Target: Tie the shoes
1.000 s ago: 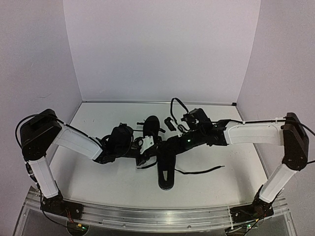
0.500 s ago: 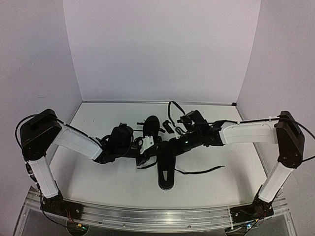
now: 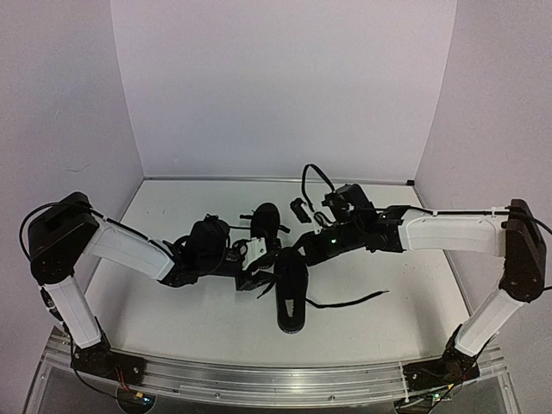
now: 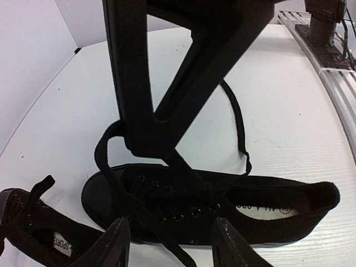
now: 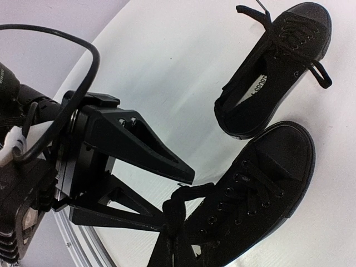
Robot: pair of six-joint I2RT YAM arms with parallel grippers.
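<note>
Since half a second ago the right arm has drawn slightly back toward its own side, its elbow further out, and the left arm's elbow has sunk a little. Both shoes lie where they did.

The right gripper (image 4: 146,142) comes down over the near shoe's toe end, pressed together on a loop of its lace (image 4: 99,153), which it holds raised above the eyelets. The left gripper (image 4: 172,239) is just beside it, fingers (image 4: 118,242) spread apart over the laced throat, clasping nothing.

The near shoe (image 3: 291,302) sits upright mid-worktop. Its long axis runs near to far, heel toward the arm bases, toe away from them. A loose end (image 3: 354,300) of lace trails off to the right across the worktop (image 3: 190,332). The far shoe (image 3: 266,222) lies just beyond and left of the near one, also upright, its toe pointing away from the bases on a similar axis.
</note>
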